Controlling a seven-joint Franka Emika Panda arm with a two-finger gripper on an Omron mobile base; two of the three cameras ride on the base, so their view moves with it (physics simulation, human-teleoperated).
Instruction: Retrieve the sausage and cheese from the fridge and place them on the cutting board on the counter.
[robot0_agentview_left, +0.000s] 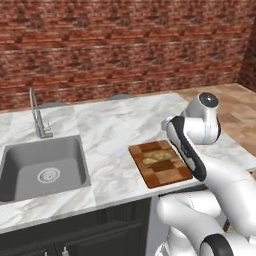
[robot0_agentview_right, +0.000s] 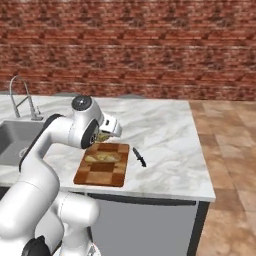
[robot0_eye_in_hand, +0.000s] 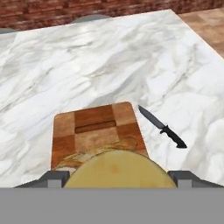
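My gripper (robot0_agentview_right: 102, 135) hangs just above the cutting board (robot0_agentview_right: 102, 172) and is shut on the cheese (robot0_eye_in_hand: 119, 168), a yellow-tan chunk that bulges between my fingertips (robot0_eye_in_hand: 54, 177) in the hand view. The brown wooden board (robot0_agentview_left: 167, 172) lies near the front edge of the white marble counter (robot0_agentview_left: 115, 130). A tan elongated lump (robot0_agentview_right: 102, 157) rests on the middle of the board. Across the board's far half lies a short dark reddish-brown bar (robot0_eye_in_hand: 95, 127); I cannot tell whether it is the sausage or a groove. The fridge is out of view.
A black-handled knife (robot0_agentview_right: 139, 157) lies on the marble just right of the board. The steel sink (robot0_agentview_left: 42, 167) and curved faucet (robot0_agentview_left: 37, 117) sit to the left. A brick wall backs the counter, whose right end drops to a tiled floor (robot0_agentview_right: 225, 150).
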